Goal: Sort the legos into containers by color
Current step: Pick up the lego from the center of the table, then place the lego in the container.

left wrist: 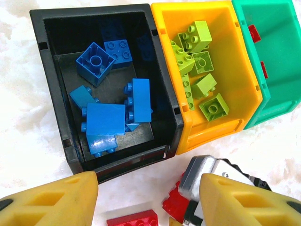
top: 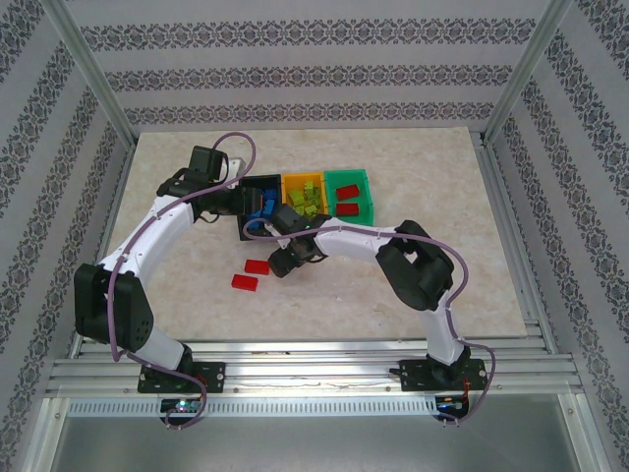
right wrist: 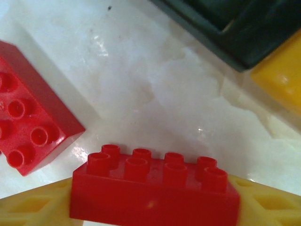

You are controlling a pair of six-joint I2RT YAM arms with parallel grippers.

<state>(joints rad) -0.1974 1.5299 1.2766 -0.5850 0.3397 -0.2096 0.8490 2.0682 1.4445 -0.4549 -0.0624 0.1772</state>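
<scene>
The red studded plastic brick [right wrist: 155, 188] between the fingers of the right claw [right wrist: 150, 207] loses its lower face to the bottom edge; a second red brick [right wrist: 28, 127] left of that claw is cut by the left edge. Beyond it, the black plastic bin [right wrist: 235, 33] and the orange-yellow plastic bin [right wrist: 282, 75] appear as blurred corners. Ahead and right of the left claw [left wrist: 148, 188], the green plastic bin [left wrist: 273, 61] runs off the frame, its red bricks [left wrist: 254, 33] mere slivers; from above, that claw covers part of the black bin
</scene>
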